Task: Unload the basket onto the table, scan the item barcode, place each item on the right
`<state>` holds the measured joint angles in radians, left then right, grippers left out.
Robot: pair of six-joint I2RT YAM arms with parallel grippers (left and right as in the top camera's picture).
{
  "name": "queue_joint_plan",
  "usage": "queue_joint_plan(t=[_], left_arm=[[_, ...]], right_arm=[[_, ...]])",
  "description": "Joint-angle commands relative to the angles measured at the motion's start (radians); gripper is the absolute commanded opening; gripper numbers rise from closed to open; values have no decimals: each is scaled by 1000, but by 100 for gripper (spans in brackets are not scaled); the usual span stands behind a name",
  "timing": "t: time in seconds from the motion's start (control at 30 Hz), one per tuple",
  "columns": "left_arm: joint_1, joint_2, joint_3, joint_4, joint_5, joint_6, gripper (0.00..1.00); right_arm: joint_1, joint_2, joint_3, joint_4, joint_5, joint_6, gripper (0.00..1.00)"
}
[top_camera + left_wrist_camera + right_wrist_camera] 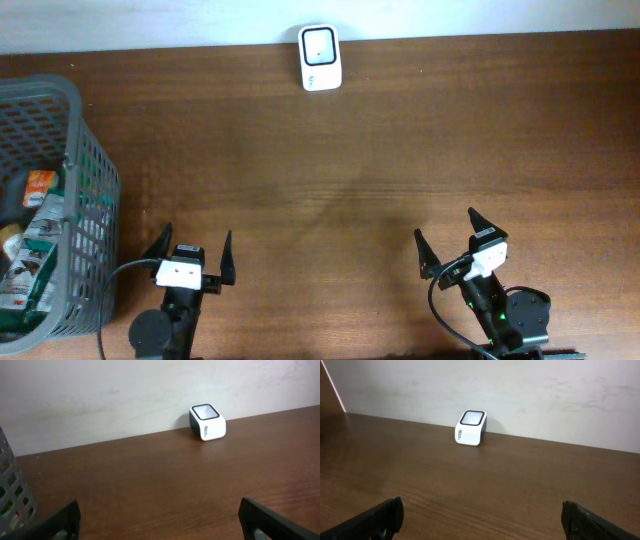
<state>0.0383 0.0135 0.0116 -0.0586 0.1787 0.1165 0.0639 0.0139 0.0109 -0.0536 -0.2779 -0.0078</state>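
A: Where's the item?
B: In the grey plastic basket [98, 190] at the worktop's [350, 150] left edge lie colourful soft packets [32, 248]. Likely light, floppy; pinch an edge. The left gripper [195, 240] and right gripper [445, 225] gape wide, empty.

Soft, even, fairly bright light. The table [400, 130] carries a dull sheen and faint diffuse shadows near its middle. The overhead view is sharp; the wrist views are softer, their fingers [62, 520] dark and blurred.
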Motion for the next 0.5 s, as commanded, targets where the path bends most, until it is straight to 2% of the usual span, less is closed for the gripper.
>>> queue_joint_plan(t=[0.0, 0.2, 0.3, 0.47], left_arm=[[-4, -6, 1, 3, -11, 12, 99], [-3, 25, 93, -58, -11, -26, 99], [-3, 101, 200, -72, -11, -26, 99], [-3, 323, 448, -148, -10, -26, 99]], right_arm=[[-5, -5, 3, -18, 1, -3, 98], [-5, -5, 3, -18, 1, -3, 98], [-5, -5, 3, -18, 1, -3, 98], [-5, -5, 3, -18, 1, -3, 98]])
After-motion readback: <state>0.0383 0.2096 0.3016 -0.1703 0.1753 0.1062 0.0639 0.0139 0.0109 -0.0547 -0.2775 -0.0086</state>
